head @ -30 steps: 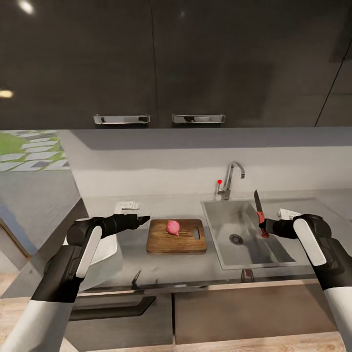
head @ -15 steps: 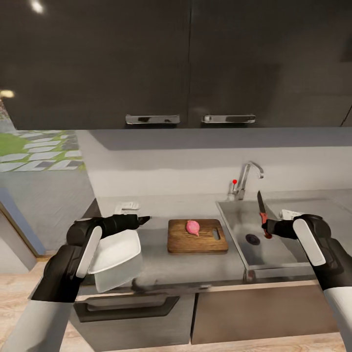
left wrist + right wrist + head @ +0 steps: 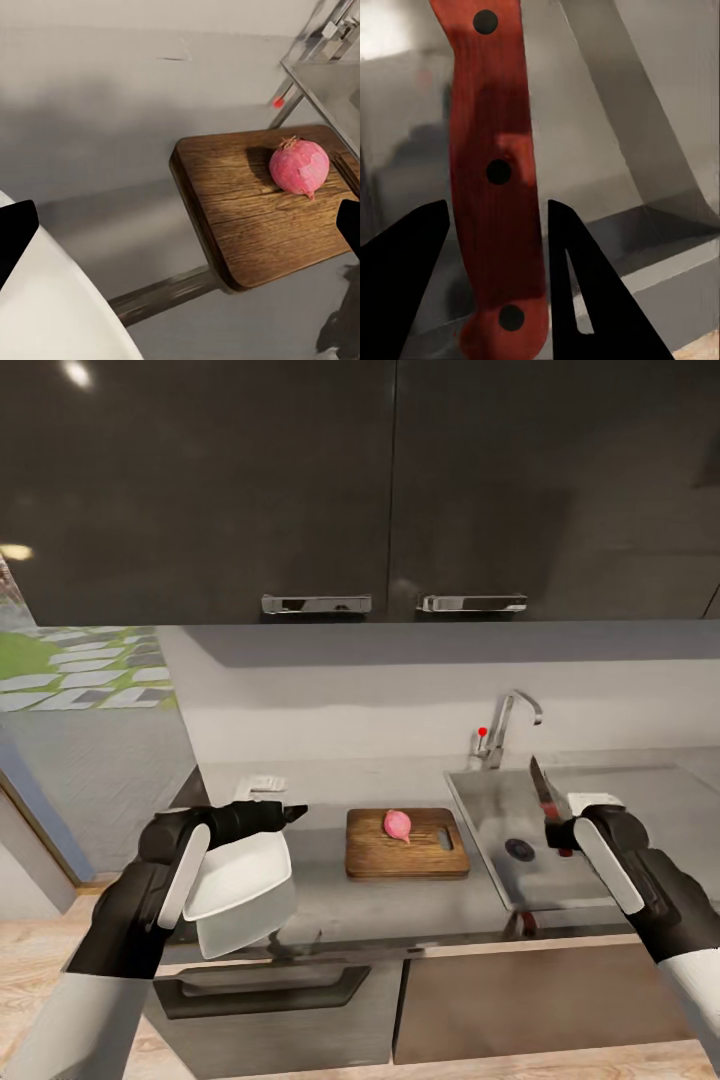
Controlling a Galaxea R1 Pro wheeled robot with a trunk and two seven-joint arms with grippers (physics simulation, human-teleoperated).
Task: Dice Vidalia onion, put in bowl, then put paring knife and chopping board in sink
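Two arms frame our table (image 3: 400, 905). We see the sink (image 3: 600, 860) at its right end, the chopping board (image 3: 407, 844) beside it carrying the whole Vidalia onion (image 3: 396, 823), and the white bowl (image 3: 238, 880) at the front-left edge. Our right end effector (image 3: 561, 833) pinches the paring knife (image 3: 545, 792) over the sink; our left end effector (image 3: 290, 813) is spread, empty.

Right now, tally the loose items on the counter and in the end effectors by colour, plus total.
Pink: 1, the onion on the board
Brown: 1, the chopping board
White: 1, the bowl under the left arm
Red-handled: 1, the paring knife held blade up by the right end effector over the sink
Total: 4
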